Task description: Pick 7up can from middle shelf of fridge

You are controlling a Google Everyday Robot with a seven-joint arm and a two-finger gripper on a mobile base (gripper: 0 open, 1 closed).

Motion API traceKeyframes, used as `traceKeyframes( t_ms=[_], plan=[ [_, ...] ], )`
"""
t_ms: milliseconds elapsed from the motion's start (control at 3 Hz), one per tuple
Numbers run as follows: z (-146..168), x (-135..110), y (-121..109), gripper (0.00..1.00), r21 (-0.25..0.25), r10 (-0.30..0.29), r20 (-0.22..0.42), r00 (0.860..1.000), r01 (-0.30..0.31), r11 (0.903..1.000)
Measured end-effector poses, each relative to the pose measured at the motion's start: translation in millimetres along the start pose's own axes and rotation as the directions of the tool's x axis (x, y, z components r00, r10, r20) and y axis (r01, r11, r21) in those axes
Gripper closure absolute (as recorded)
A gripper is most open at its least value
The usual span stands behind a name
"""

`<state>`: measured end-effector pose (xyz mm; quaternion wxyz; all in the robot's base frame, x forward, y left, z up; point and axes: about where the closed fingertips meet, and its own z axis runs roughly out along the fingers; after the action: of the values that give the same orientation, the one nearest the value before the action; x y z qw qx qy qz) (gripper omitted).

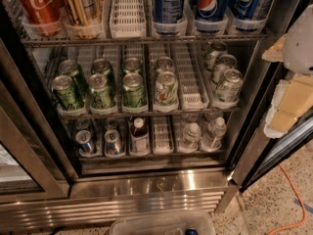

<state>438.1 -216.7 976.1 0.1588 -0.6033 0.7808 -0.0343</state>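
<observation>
The fridge (146, 199) stands open in front of me in the camera view. Its middle shelf (146, 114) is a wire rack with white lane trays. A pale silvery 7up can (166, 88) stands upright at the front of the centre lane, with a like can (164, 64) behind it. Dark green cans (100, 91) fill the lanes to its left. An empty lane (188, 82) lies to its right, then several pale greenish cans (228, 85). My gripper (288, 89), white and cream, is at the right edge, outside the fridge, level with the middle shelf and well to the right of the 7up can.
The top rack holds Coke cans (40, 6) and blue Pepsi cans (211, 4). The bottom rack holds small cans (113, 142) and bottles (139, 136). A dark door frame (249, 146) stands between gripper and shelves. A clear plastic bin (164, 224) and an orange cable (289, 204) lie on the floor.
</observation>
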Motion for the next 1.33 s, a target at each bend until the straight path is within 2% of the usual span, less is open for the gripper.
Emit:
traceKeyframes(
  t_ms=[333,667,1000,1333],
  plan=[
    [0.0,0.0,0.0,0.00,0.000,0.000,0.000,1.000,0.000,1.0000],
    [13.0,0.7,-3.0,0.00,0.029,0.069,0.048,0.996,-0.070,0.9971],
    [51.5,11.1,12.3,0.00,0.002,0.249,0.162,0.955,-0.253,0.9675],
    [86.0,3.7,3.9,0.00,-0.005,0.322,0.245,0.915,-0.331,0.9438]
  ],
)
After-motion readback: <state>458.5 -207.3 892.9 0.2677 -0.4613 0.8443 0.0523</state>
